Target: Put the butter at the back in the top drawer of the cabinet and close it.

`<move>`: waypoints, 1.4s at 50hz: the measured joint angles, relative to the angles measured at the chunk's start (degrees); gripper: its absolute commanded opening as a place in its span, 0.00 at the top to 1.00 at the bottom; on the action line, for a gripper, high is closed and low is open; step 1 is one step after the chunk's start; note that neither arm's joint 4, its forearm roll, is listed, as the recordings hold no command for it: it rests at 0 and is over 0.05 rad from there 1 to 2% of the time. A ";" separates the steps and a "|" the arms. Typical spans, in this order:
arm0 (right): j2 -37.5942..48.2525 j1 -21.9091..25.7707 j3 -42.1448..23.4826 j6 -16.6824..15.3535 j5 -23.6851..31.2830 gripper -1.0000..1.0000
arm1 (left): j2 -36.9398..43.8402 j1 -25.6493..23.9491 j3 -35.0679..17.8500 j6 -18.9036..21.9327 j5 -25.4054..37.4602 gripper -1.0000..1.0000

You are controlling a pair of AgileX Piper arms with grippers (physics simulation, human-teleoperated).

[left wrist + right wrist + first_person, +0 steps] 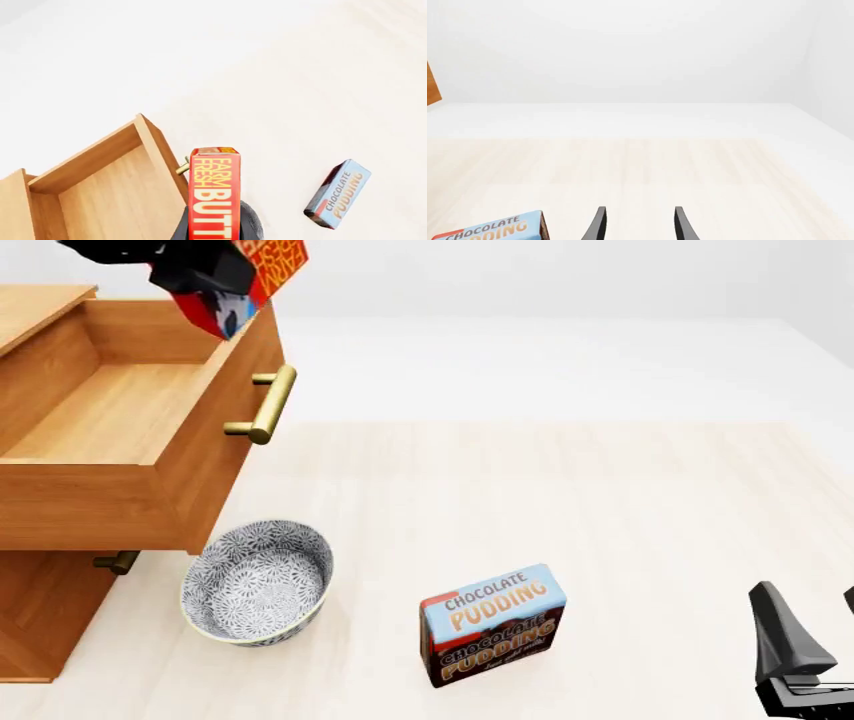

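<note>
I am holding the butter point(262, 268) pinched in my left hand point(200, 275), high over the front edge of the top drawer point(120, 410), which is standing pulled open from the cabinet point(34, 625). The box's long axis is running along the fingers; the drawer's hollow is lying just beside and below. My right hand point(638, 225) is resting spread and empty, well apart on the bench point(641, 500).

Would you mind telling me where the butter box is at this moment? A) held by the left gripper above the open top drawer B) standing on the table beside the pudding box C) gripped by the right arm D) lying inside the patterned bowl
A: the left gripper holds the butter up over the front edge of the pulled-out top drawer, off the table.
</note>
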 measured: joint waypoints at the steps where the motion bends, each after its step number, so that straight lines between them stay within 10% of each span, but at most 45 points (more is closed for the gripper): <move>1: 0.00 0.00 0.00 0.00 0.00 0.00 | -0.25 0.26 0.16 0.09 0.09 1.00; 70: 0.00 0.00 0.00 0.00 0.00 0.00 | -10.76 15.63 17.85 1.38 -2.15 1.00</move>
